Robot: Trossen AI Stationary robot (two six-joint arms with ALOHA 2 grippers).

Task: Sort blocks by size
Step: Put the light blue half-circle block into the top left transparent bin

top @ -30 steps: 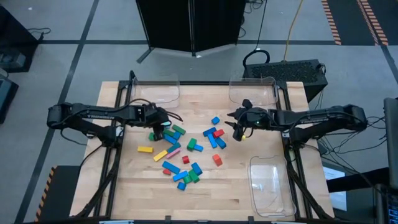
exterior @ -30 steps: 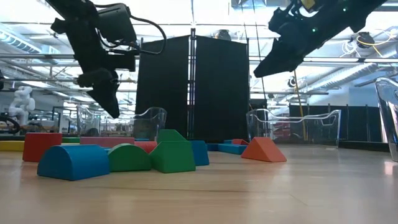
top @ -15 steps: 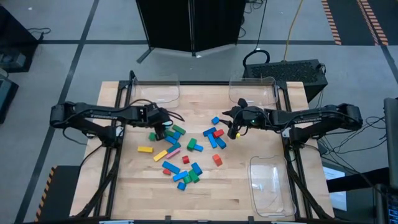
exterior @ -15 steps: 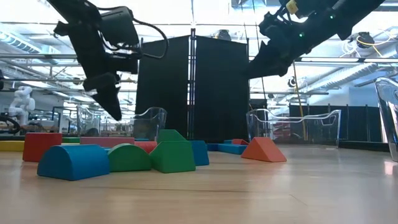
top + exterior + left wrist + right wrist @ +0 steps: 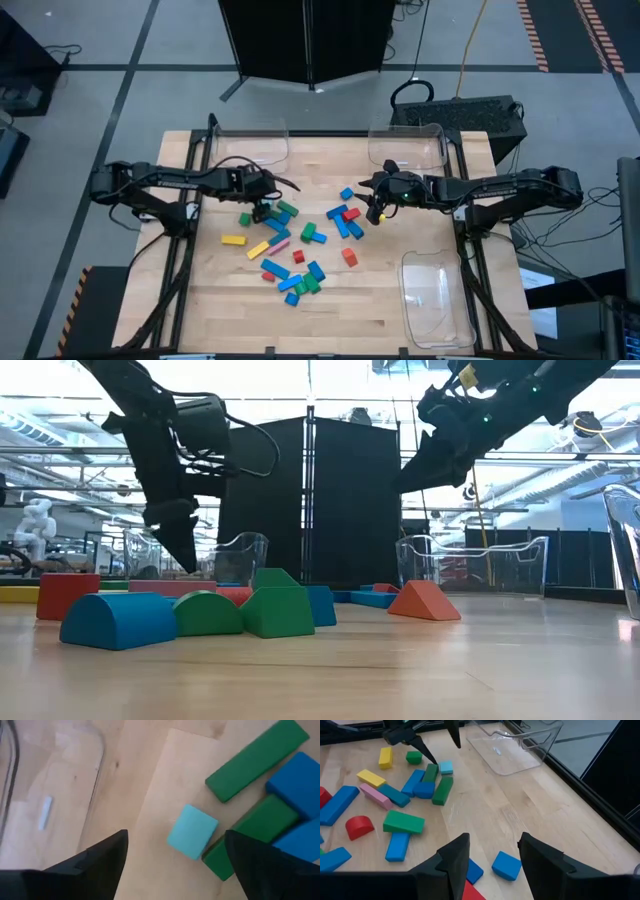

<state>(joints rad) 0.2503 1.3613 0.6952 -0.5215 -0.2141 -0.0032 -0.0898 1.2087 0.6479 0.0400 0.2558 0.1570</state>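
Several coloured blocks point(image 5: 300, 235) lie scattered flat on the middle of the wooden table. My left gripper point(image 5: 262, 207) hangs open over the left part of the pile, pointing steeply down. In the left wrist view its fingers stand on either side of a small teal block point(image 5: 192, 831) without touching it. That teal block point(image 5: 446, 767) lies flat beside a green bar point(image 5: 257, 760) and a blue block point(image 5: 300, 780). My right gripper point(image 5: 492, 852) stands open above the pile's right part, with nothing between its fingers.
Clear plastic trays stand at the far left point(image 5: 250, 148), the far right point(image 5: 405, 145) and the near right point(image 5: 435, 295) of the table. A small blue block point(image 5: 506, 865) lies below my right gripper. Bare wood lies along the near edge.
My left gripper has sunk a little toward the blocks and shifted slightly toward the table's right. The blocks have kept their places.
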